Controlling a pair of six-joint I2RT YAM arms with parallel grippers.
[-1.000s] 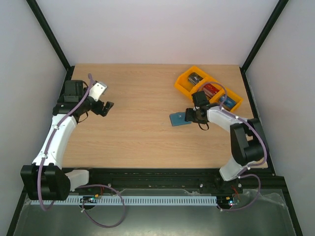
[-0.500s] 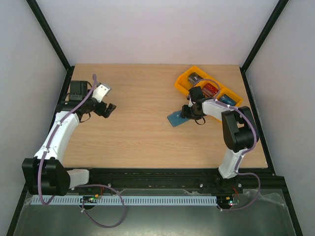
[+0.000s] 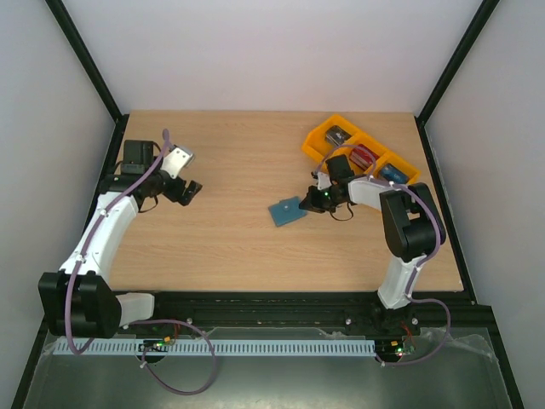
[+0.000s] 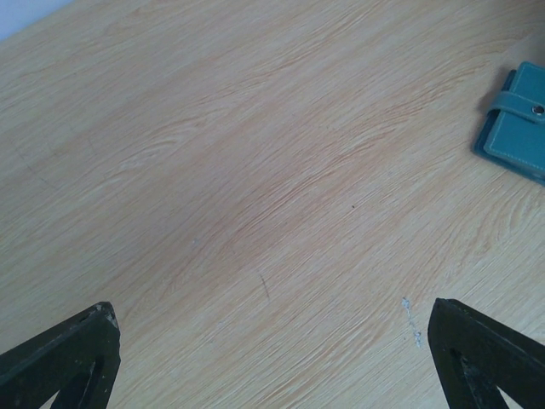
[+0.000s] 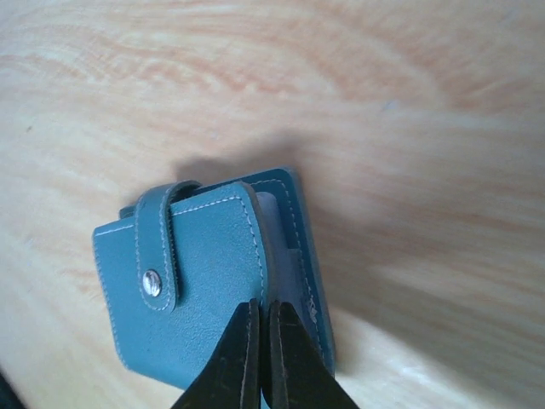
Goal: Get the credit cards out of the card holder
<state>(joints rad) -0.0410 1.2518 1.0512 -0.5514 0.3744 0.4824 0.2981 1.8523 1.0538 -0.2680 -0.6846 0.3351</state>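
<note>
Right pincer (image 5: 259, 319): jaws closed tight together, tips down on the card holder at the free edge of its front cover; cannot tell whether any of that edge is nipped between them.
Card holder (image 5: 204, 281): flat on the table (image 3: 230, 162), right of centre; teal, folded shut, strap with its stud lying over the front cover; paler inner leaf showing just past the cover's edge.
Left pincer (image 3: 189, 189): jaws spread wide, nothing between them; over bare wood at the table's left side, well apart from the card holder.
Orange tray (image 3: 312, 143): far right of the table, just beyond the right pincer; three compartments in a row.
Tray's contents: dark grey item (image 3: 339, 135) in the far compartment, red item (image 3: 366, 157) in the middle one, blue item (image 3: 392, 175) in the near one.
</note>
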